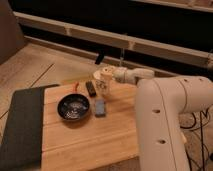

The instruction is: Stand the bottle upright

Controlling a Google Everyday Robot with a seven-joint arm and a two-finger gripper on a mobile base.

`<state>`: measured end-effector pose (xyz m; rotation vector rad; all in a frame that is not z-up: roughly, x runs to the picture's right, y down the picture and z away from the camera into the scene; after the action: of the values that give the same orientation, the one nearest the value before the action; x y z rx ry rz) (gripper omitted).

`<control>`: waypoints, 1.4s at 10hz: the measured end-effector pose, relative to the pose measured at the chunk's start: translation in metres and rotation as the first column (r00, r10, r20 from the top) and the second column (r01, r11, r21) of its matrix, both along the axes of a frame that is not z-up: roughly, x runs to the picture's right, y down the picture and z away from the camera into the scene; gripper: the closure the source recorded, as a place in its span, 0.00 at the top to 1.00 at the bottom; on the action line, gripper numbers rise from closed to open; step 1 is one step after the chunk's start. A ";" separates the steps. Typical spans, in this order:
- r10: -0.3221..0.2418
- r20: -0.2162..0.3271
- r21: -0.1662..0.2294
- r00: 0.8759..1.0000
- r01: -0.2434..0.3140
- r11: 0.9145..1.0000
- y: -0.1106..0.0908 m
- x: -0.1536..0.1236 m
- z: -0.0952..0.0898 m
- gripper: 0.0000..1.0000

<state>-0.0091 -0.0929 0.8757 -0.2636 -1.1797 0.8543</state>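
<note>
Only one view, the camera view: bottle [106,82] stands at far edge of wooden counter [85,145], looks roughly upright, just beside black bar [91,88]. Claw [113,75] is right against its upper part; can't tell if claw is open or clamped. Bottle prob. light: thin plastic, squashy, a bit slick, tips easily. Best hold, imo: mid-body around label, gentle squeeze, not the neck.
</note>
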 end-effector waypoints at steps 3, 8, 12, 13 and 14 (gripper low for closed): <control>-0.039 0.002 -0.015 0.999 0.039 0.999 0.010 -0.010 0.005 0.30; -0.073 -0.002 -0.023 0.997 0.073 0.997 0.011 -0.013 0.006 0.79; -0.086 0.002 -0.032 0.996 0.086 0.996 0.012 -0.017 0.008 0.80; -0.086 0.002 -0.032 0.996 0.086 0.996 0.010 -0.017 0.008 0.80; -0.086 0.002 -0.033 0.996 0.086 0.996 0.010 -0.016 0.008 0.80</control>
<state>-0.0255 -0.0828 0.8837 -0.3389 -1.1474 0.7989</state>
